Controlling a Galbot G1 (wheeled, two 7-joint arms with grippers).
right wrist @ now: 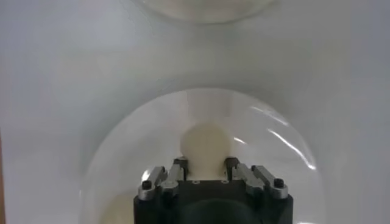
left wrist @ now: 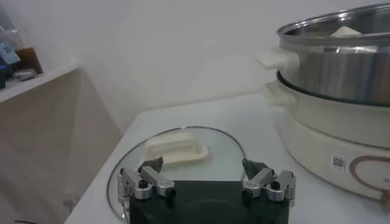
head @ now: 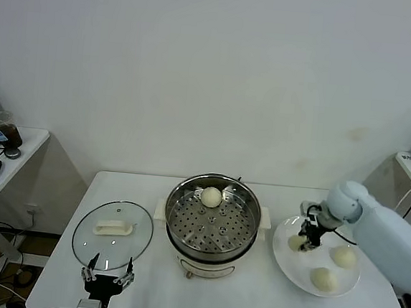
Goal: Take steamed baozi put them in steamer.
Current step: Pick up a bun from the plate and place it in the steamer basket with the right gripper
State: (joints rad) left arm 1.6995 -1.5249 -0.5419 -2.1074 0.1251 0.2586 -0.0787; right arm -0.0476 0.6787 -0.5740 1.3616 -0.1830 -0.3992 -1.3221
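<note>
With one baozi (head: pixel 211 196) already in the steamer (head: pixel 245 233) at frame centre, the right end effector (head: pixel 305 238) clamps a second baozi (right wrist: pixel 206 145) on the plate (head: pixel 286 263) at right, apparently for lifting, while the left end effector (head: pixel 108 269) waits open at lower left.

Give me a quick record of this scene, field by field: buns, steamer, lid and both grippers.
steamer: centre of table, one baozi inside
plate: right of steamer, three baozi
right gripper: shut on nearest baozi on plate
left gripper: open, idle at table's front edge by glass lid
lid: flat on table, left of steamer
</note>
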